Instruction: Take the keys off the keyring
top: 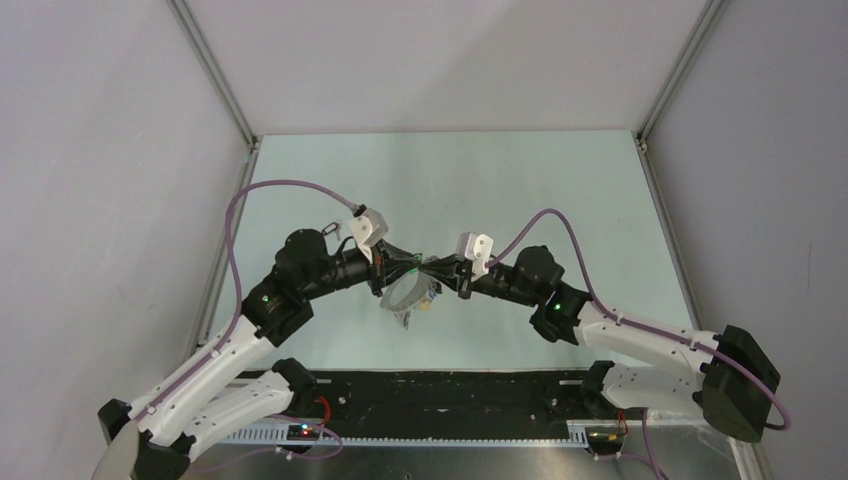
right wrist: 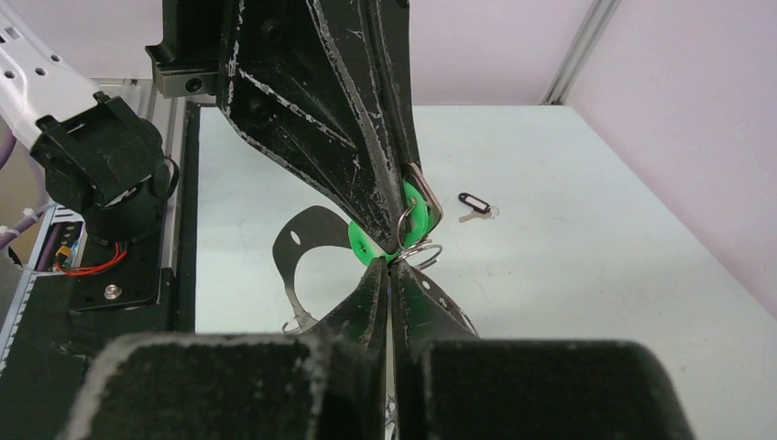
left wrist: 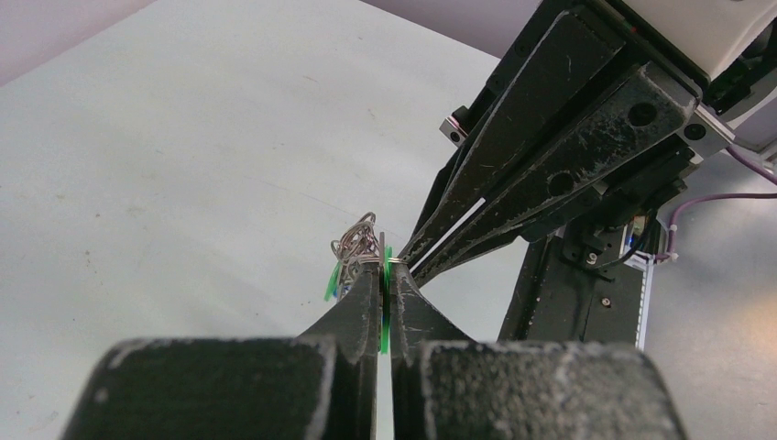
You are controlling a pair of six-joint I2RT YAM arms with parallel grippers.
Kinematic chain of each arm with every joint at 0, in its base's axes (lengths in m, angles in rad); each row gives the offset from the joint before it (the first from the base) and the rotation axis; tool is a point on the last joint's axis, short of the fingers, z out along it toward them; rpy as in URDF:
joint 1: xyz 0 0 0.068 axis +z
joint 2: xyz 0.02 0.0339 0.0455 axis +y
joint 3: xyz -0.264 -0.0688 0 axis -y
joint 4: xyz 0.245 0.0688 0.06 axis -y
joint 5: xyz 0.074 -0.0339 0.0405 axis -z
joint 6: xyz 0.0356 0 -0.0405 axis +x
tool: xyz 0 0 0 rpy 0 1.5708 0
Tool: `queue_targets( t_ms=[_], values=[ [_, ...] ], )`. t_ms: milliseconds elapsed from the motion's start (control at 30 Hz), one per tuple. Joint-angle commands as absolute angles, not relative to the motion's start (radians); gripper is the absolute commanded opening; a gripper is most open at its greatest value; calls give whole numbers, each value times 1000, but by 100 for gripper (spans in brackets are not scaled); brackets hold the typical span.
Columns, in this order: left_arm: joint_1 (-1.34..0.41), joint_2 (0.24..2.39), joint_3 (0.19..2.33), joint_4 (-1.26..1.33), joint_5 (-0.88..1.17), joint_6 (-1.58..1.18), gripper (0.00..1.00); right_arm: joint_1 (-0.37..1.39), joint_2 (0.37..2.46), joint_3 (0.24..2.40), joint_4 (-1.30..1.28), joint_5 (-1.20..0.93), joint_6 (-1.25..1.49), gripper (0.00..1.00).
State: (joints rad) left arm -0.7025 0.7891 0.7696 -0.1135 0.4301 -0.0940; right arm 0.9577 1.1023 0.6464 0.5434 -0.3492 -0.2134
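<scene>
Got both arms nose to nose over middle of worktop (top: 560, 200). Seeing left gripper (left wrist: 383, 268) with jaws clamped on green tag (left wrist: 386, 316), thin green edge showing in the slit between the fingers. Seeing right gripper (right wrist: 389, 272) with jaws pressed together, tips right up against green tag, just below it in right wrist view. Noting small ring (right wrist: 427, 249) of silver wire at those tips, touching green tag's edge; can't tell whether pinched or merely beside. Seeing keyring (right wrist: 284, 257) hanging just left of green tag in right wrist view: thin dark loop, far bigger than green tag. From above, keyring slung under green tag, with keys (top: 430, 296) bunched just beside. Noting wire rings (left wrist: 353, 243) wadded just left of green tag in left wrist view, too tangled to sort. Spotting one black-tag key (right wrist: 470, 202) flat on worktop, well apart from green tag, beyond it in right wrist view, touching neither gripper.
</scene>
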Motion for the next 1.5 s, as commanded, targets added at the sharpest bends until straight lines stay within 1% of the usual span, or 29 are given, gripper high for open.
queue_targets(
  t_ms=[0, 67, 167, 200, 233, 400, 500, 533, 567, 667, 733, 800, 833, 900, 1033, 1133, 1233, 1300, 1467],
  values=[
    [-703, 772, 789, -37, 448, -81, 0, 965, 1096, 698, 588, -372, -216, 0],
    [-704, 773, 788, -36, 446, -82, 0, 994, 1073, 687, 572, -356, -274, 0],
    [-702, 773, 788, -37, 443, -85, 0, 1076, 1038, 654, 535, -299, -458, 0],
    [-702, 773, 788, -37, 442, -85, 0, 1097, 1024, 651, 494, -283, -557, 0],
    [-702, 773, 790, -36, 442, -87, 0, 1143, 1013, 650, 455, -240, -607, 0],
    [-703, 776, 790, -36, 441, -90, 0, 1314, 1009, 649, 345, -27, -1047, 0],
    [-702, 780, 790, -37, 434, -92, 0, 1418, 1059, 650, 312, 152, -1241, 0],
    [-702, 784, 790, -37, 432, -93, 0, 1437, 1078, 649, 311, 238, -1337, 0],
    [-702, 787, 791, -37, 429, -94, 0, 1472, 1121, 650, 315, 281, -1422, 0],
    [-698, 807, 796, -39, 430, -102, 0, 1530, 1237, 649, 368, 447, -1545, 0],
    [-695, 818, 800, -42, 431, -107, 0, 1546, 1290, 643, 424, 504, -1604, 0],
    [-694, 822, 803, -46, 426, -105, 0, 1543, 1307, 636, 492, 509, -1597, 0],
    [-693, 821, 804, -51, 419, -103, 0, 1539, 1301, 635, 495, 499, -1545, 0],
    [-691, 819, 800, -65, 369, -99, 0, 1517, 1253, 640, 464, 428, -1411, 0],
    [-672, 829, 797, -104, 194, -110, 0, 1453, 1119, 646, 340, 299, -1133, 0],
    [-602, 868, 800, -113, 126, -166, 0, 1396, 1029, 643, 280, 242, -1003, 0],
    [-523, 932, 813, -114, 139, -224, 0, 1364, 962, 633, 258, 231, -906, 0],
    [-467, 1014, 828, -115, 154, -257, 0, 1336, 885, 626, 246, 220, -854, 0],
    [-270, 1212, 890, -107, 263, -350, 0, 1237, 752, 623, 189, 152, -692, 0]
  ],
)
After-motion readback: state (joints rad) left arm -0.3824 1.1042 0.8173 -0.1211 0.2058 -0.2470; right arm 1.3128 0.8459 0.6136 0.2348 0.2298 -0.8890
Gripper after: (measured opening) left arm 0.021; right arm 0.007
